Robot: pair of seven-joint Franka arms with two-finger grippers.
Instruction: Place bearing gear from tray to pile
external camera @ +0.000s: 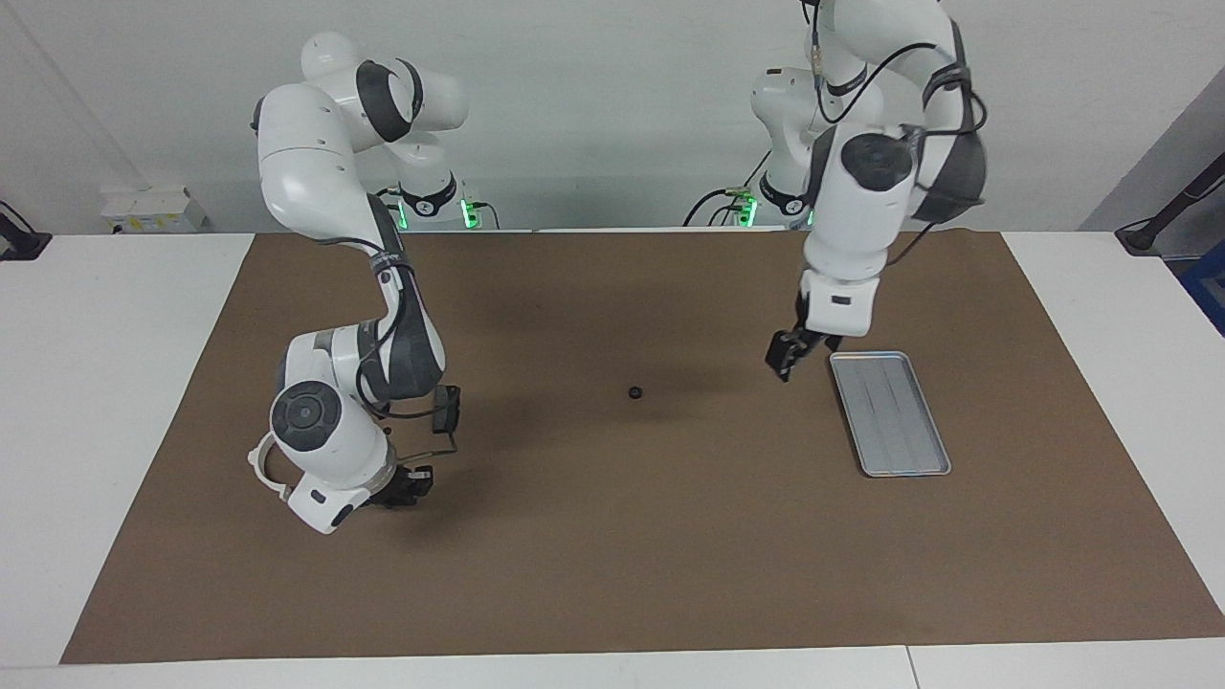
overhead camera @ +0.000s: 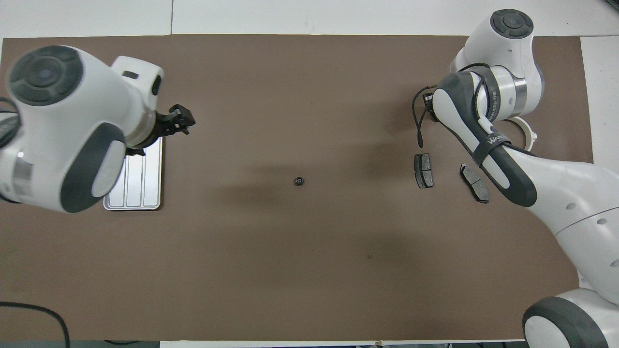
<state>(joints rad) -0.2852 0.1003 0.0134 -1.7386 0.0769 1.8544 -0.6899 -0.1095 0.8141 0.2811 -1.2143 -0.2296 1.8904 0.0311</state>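
The bearing gear (external camera: 633, 392) (overhead camera: 299, 181), a small dark ring, lies alone on the brown mat, about midway between the tray and the pile. My left gripper (external camera: 783, 362) (overhead camera: 183, 121) hangs open and holds nothing, over the mat beside the tray's corner. The silver ribbed tray (external camera: 890, 413) (overhead camera: 142, 183) has nothing in it. The pile is a white half-ring bracket (external camera: 260, 466) (overhead camera: 527, 133) and two dark brake pads (overhead camera: 423, 170) (overhead camera: 474, 182). My right gripper (external camera: 410, 485) (overhead camera: 427, 102) waits low over the mat by the pile.
The brown mat (external camera: 612, 574) covers most of the white table. The right arm's elbow and cable loop hang over the pile and hide part of the bracket. The raised left arm covers part of the tray in the overhead view.
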